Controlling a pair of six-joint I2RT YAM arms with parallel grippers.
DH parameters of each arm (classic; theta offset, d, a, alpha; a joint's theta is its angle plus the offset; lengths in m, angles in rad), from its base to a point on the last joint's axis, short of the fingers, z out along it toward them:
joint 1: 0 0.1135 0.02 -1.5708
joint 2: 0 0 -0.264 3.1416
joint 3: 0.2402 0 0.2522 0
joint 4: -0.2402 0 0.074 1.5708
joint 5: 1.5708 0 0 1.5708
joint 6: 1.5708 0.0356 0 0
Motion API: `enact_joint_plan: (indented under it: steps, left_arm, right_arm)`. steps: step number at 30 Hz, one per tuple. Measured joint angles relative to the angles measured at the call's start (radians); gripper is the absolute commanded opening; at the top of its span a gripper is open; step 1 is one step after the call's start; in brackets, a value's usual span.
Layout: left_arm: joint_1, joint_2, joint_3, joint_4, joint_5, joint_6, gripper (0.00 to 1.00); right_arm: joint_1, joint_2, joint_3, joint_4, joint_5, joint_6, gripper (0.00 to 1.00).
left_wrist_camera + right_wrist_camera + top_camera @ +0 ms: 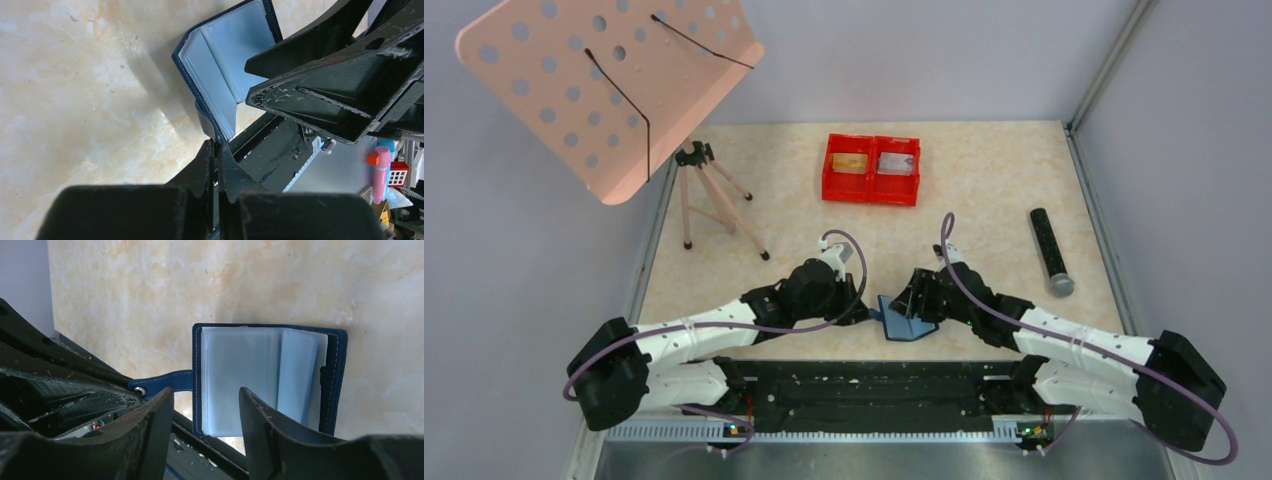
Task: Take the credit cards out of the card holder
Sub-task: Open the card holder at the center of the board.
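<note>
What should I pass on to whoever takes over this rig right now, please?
Left tool: shut on the closure tab of the card holder, which is open.
Right tool: open at the holder's sleeves, gripping nothing.
Cards: gold card in the left compartment of the red tray, silver card in the right.
Done: two cards are out, and the sleeves in view look empty.
Left: check any hidden sleeves, then release the holder.
</note>
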Motion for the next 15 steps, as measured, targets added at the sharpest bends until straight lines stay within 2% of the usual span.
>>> enact_joint_plan:
  steps: [3, 15]
  left_arm:
    - [0.000, 0.000, 0.000, 0.000, 0.000, 0.000, 0.00]
    - [0.000, 0.000, 0.000, 0.000, 0.004, 0.000, 0.00]
  right_arm:
    - [0.002, 0.023, -0.011, 0.024, -0.004, 0.000, 0.60]
    - [0.010, 0.079, -0.032, 0.069, -0.011, 0.003, 0.61]
